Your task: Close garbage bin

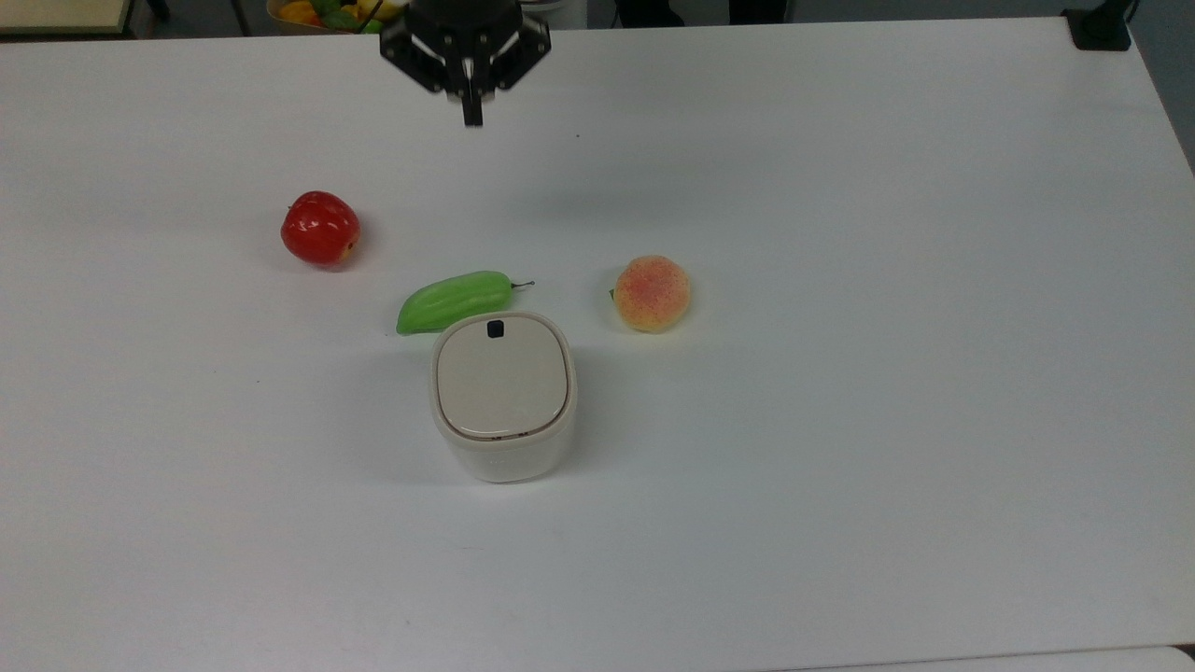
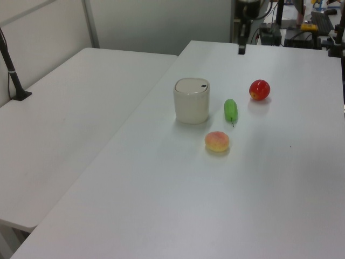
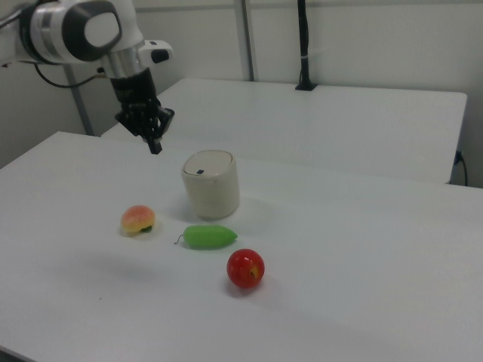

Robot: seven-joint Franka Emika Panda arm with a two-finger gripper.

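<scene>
The garbage bin is a small white tub on the white table. Its flat beige lid lies down on the rim, and the small black tab sits at the lid's far edge in the top view. My gripper hangs in the air well away from the bin, near the top edge of the top view. Its fingers are shut together with nothing between them.
A green cucumber-like fruit lies right behind the bin in the top view. A red apple sits to the top view's left and a peach to the top view's right. A second white table stands alongside.
</scene>
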